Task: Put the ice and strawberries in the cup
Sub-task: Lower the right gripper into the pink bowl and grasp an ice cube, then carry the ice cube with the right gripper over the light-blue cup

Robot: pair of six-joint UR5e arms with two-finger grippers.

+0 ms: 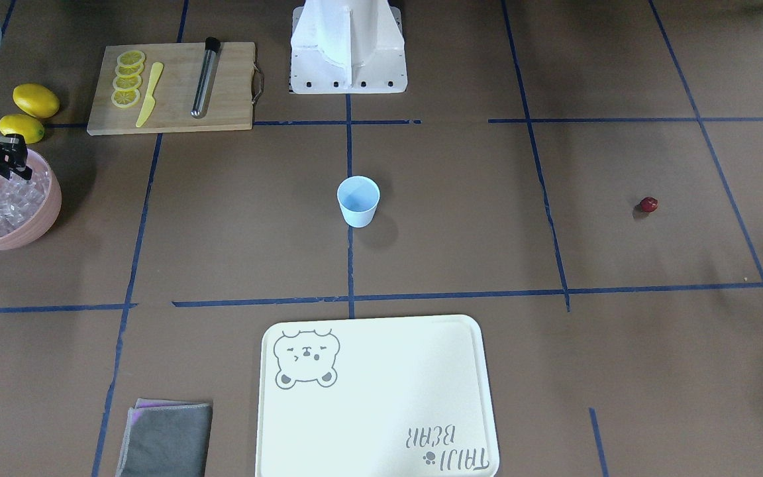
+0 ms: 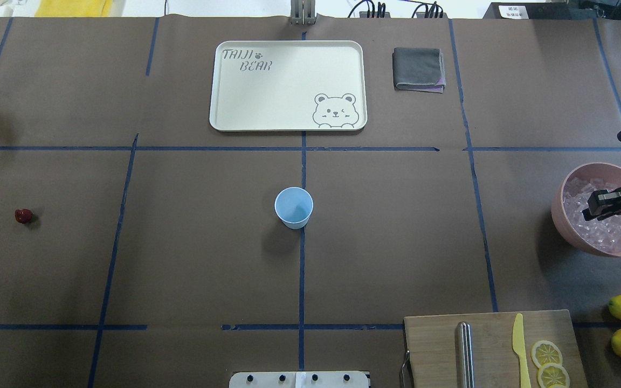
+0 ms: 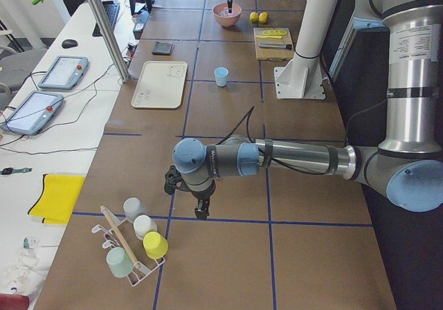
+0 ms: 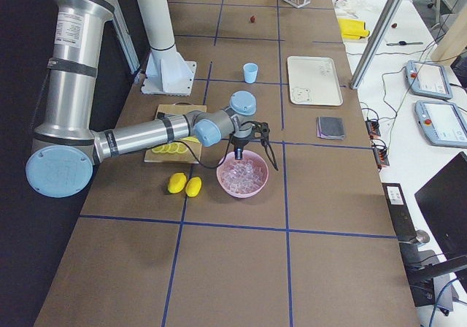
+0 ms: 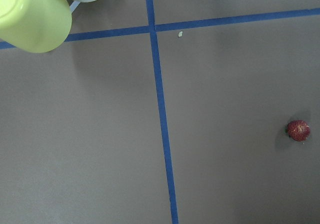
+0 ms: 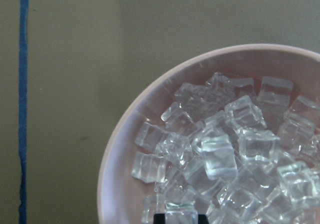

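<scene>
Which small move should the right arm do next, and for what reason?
Probably lift the right tool a little from the pink bowl and carry its cube of ice to the cup. It hangs just above the ice, seemingly shut on a cube, and the cup looks empty.

- You have ice (image 6: 220, 159): clear, glassy cubes.
- Your cup (image 1: 357, 201): smooth pale-blue plastic.
- Your bowl (image 6: 120, 134): matt pink plastic.
- Your board (image 1: 229, 79): bare wood.
- Your table cover (image 1: 487, 218): matt brown paper.
</scene>
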